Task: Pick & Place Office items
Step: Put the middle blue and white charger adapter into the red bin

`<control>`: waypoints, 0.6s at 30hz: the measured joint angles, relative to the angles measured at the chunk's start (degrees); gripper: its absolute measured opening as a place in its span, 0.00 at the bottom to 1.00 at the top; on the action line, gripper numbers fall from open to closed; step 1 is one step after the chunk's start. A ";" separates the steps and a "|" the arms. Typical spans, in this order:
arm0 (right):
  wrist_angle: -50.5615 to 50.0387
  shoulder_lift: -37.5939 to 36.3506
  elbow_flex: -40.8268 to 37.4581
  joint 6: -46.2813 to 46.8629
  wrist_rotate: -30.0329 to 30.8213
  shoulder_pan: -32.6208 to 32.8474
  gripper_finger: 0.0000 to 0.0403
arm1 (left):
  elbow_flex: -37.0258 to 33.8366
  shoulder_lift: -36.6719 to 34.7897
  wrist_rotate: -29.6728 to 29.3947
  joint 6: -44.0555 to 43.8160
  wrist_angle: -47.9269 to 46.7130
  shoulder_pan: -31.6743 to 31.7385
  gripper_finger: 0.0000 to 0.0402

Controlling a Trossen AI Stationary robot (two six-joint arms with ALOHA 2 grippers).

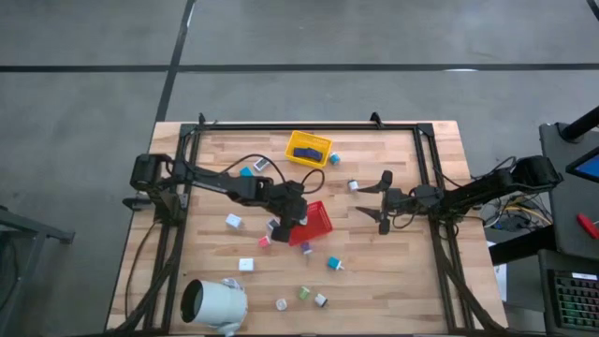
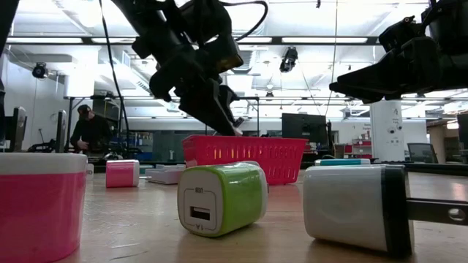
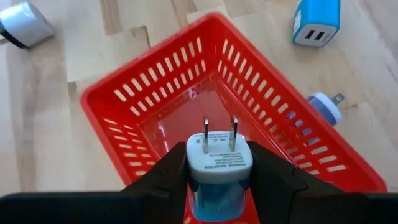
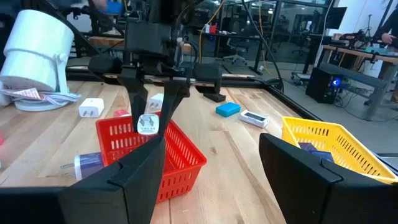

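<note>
Wooden table [image 1: 374, 271], charger [image 3: 219, 163] in left hand [image 3: 217, 177]

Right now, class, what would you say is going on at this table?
The left gripper is shut on a small white and blue plug adapter, holding it just above the red tray, which looks empty. The right gripper waits open to the right of the tray, holding nothing. The yellow tray at the far side already holds a navy item. More small adapters lie scattered over the wooden table, beside a large white cylinder.
</note>
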 joint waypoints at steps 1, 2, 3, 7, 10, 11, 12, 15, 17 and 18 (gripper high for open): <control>0.01 0.00 0.00 0.00 0.00 0.01 0.63 | 0.02 0.39 0.21 0.01 -0.08 0.00 0.33; 0.04 0.00 0.01 0.01 0.01 0.02 0.63 | 0.04 0.73 0.50 0.01 -0.09 0.00 0.33; 0.02 0.00 0.02 0.00 0.01 0.02 0.63 | 0.18 1.26 0.61 0.00 -0.11 0.00 0.33; 0.04 0.00 0.02 0.02 0.03 0.01 0.63 | 0.54 1.97 0.77 0.00 -0.62 -0.02 0.33; 0.09 0.00 0.02 0.02 0.05 0.02 0.63 | 0.74 2.60 0.76 0.00 -0.64 -0.02 0.33; 0.07 0.00 0.02 0.02 0.05 0.02 0.63 | 0.79 2.94 0.76 0.00 -0.66 -0.02 0.33; 0.09 0.00 0.02 0.02 0.05 0.02 0.63 | 0.87 3.35 0.76 0.00 -0.68 -0.02 0.33; 0.09 0.00 0.02 0.02 0.05 0.02 0.63 | 0.94 4.61 1.51 0.02 -0.70 -0.02 0.33; 0.11 0.00 0.02 0.02 0.07 0.02 0.63 | 0.94 5.13 2.32 0.00 -0.71 -0.02 0.33; 0.11 0.00 0.02 0.02 0.07 0.02 0.63 | 0.98 5.45 2.41 0.00 -0.60 -0.02 0.33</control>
